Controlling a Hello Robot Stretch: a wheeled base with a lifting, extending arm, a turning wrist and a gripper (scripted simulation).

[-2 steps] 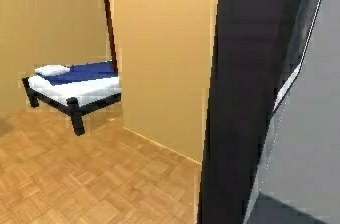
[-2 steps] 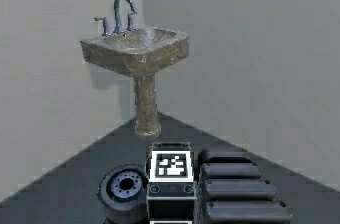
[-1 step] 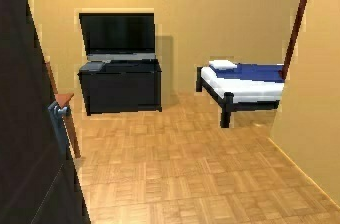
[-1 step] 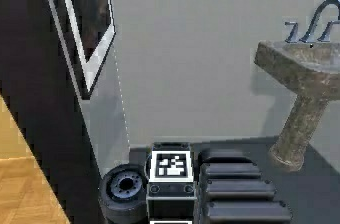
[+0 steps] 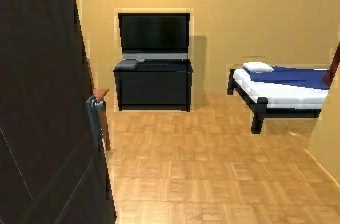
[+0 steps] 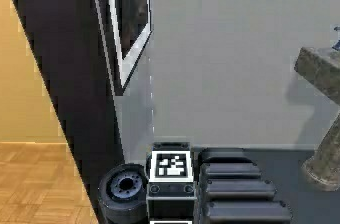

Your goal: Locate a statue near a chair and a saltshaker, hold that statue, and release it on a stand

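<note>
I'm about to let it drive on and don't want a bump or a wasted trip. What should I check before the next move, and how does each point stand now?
1. Floor ahead free: ok, bare wooden floor runs to the TV stand.
2. Door clearance: not ok, it looms close at the forward view's left, with its handle sticking out.
3. Bed off the path: ok, it lies at the forward view's right.
4. Statue found: cannot tell; a stone-coloured shape stands at the arm side view's right.
5. Load in the jaws: cannot tell; their far end cannot be made out.
</note>
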